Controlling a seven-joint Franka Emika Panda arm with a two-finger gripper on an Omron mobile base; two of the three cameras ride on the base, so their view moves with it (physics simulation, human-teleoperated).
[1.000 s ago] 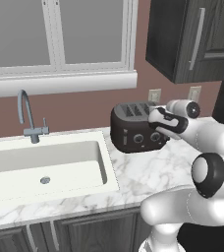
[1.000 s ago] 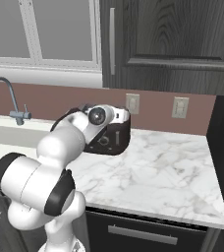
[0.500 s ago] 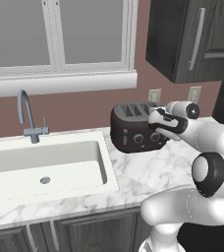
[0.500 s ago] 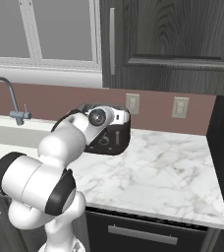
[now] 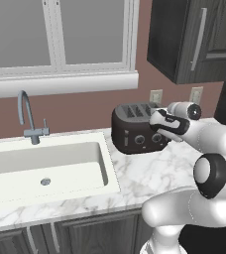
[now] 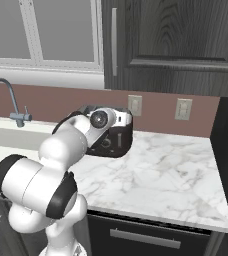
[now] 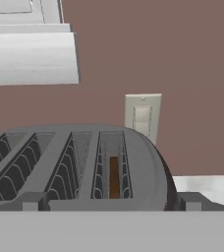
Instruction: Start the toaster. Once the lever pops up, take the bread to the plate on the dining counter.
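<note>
The dark glossy toaster [image 5: 135, 131] stands on the marble desk [image 6: 161, 175] against the red-brown wall, just right of the white sink [image 5: 45, 166] and its grey faucet [image 5: 28, 116]. The pincer [image 5: 157, 130] sits at the toaster's right end, above its top, jaws spread wide and holding nothing. In the hand view the bread [image 7: 114, 177] stands upright (a thin brown edge) deep in the rightmost slot, below a wall outlet [image 7: 142, 117].
</note>
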